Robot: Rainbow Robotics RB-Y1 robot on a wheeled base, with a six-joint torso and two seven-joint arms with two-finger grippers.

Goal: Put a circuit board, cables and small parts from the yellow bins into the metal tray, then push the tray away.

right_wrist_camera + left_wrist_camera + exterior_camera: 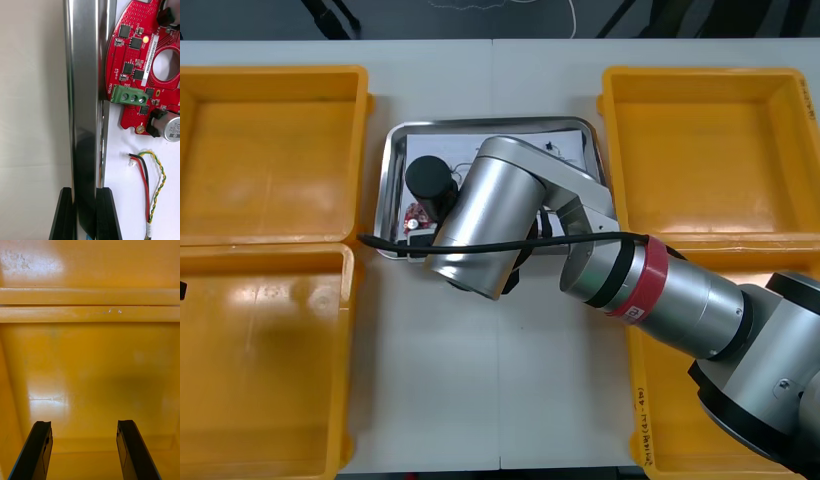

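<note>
We log the right gripper [85,215] with jaws closed on the near rim of the metal tray [84,93], the thin wall pinched between the fingers, near the rim's middle. The left gripper [84,452] hangs over the floor of a yellow bin [90,363], jaws wide apart, holding nothing. Just past the rim, the circuit board [142,67] touches the wall inside; a red and yellow cable [147,187] lies loose beside it. Our judgement of risks: pushing off-centre may yaw the tray into a side bin; the smooth rim may slip in the pinch; a jolt may shift board or cable.
</note>
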